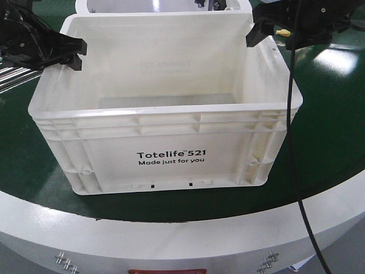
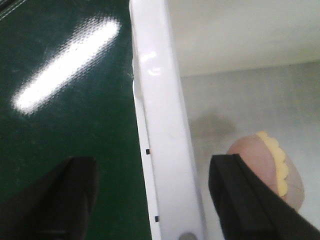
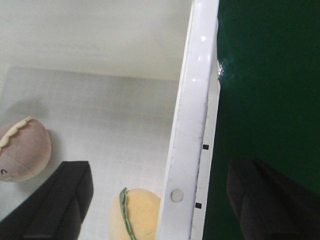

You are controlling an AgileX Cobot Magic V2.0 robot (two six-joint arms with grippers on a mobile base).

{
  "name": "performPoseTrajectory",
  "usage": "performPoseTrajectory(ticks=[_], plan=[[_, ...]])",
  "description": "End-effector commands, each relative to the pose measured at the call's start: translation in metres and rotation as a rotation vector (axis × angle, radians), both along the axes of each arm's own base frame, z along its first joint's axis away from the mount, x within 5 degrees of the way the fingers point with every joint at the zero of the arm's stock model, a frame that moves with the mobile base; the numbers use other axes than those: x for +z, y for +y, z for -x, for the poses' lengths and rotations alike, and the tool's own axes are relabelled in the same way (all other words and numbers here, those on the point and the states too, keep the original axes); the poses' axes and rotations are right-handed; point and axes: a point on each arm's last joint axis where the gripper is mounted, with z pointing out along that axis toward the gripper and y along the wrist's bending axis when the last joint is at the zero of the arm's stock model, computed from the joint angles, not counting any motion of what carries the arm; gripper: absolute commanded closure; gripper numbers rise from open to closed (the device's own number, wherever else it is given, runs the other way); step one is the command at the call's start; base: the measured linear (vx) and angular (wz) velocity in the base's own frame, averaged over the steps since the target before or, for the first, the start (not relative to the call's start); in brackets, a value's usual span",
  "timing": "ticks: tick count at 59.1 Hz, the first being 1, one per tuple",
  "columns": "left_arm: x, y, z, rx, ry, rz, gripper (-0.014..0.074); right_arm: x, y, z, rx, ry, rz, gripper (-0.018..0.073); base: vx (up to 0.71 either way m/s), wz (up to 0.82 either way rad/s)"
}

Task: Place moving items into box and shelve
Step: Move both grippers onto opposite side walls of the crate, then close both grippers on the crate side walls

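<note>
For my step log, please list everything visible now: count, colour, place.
the box: 1, white, middle of table
second container: 1, white, behind the box, cut off
round toy: 1, pinkish-brown, yellow ridge, box floor
yellow toy: 1, pale yellow, green stripe, box floor by right wall
table: 1, dark green, white edge
cable: 1, black, hanging at right
left gripper: 1, black, open, astride left rim
right gripper: 1, black, open, astride right rim

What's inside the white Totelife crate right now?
Inside the crate, the wrist views show a pinkish-brown soft toy with cream scalloped trim and a pale yellow soft toy with a green stripe. In the front view the near wall hides the near part of the floor.
</note>
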Motion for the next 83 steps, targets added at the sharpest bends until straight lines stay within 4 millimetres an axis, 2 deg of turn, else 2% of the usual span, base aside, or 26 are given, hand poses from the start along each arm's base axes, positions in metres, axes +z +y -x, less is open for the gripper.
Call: performPoseTrajectory(ticks=[1, 28, 36, 42, 48, 49, 71, 78, 83], plan=[[0.023, 0.000, 0.003, 0.006, -0.090, 0.025, 0.0022, 0.024, -0.001, 0.005, -0.006, -0.087, -0.037, -0.0028, 0.00, 0.00], [0.020, 0.000, 0.000, 0.006, -0.086, 0.019, 0.0022, -0.001, 0.003, -0.007, 0.004, 0.007, -0.046, -0.0028, 0.00, 0.00], [0.020, 0.000, 0.000, 0.006, -0.086, 0.019, 0.0022, -0.002, 0.007, -0.008, 0.011, 0.013, -0.066, -0.0028, 0.00, 0.00], [0.020, 0.000, 0.000, 0.006, -0.085, 0.019, 0.0022, -0.002, 0.018, -0.006, 0.041, -0.005, -0.047, -0.0023, 0.00, 0.00], [0.019, 0.000, 0.001, 0.006, -0.078, 0.017, 0.0022, -0.003, 0.029, -0.005, 0.067, -0.024, 0.008, -0.0013, 0.00, 0.00], [0.019, 0.000, 0.001, 0.004, -0.068, 0.015, 0.0022, -0.009, 0.033, -0.006, 0.059, -0.009, 0.062, -0.0011, 0.00, 0.00], [0.018, 0.000, 0.002, 0.003, -0.060, 0.013, 0.0022, -0.011, 0.033, -0.006, 0.043, 0.012, 0.060, -0.0008, 0.00, 0.00], [0.018, 0.000, 0.002, 0.003, -0.054, 0.012, 0.0042, -0.012, 0.032, -0.005, 0.042, 0.022, 0.059, 0.0031, 0.00, 0.00], [0.018, -0.001, 0.003, 0.002, -0.049, 0.016, 0.0100, -0.012, 0.032, -0.005, 0.039, 0.028, 0.058, 0.0101, 0.00, 0.00]])
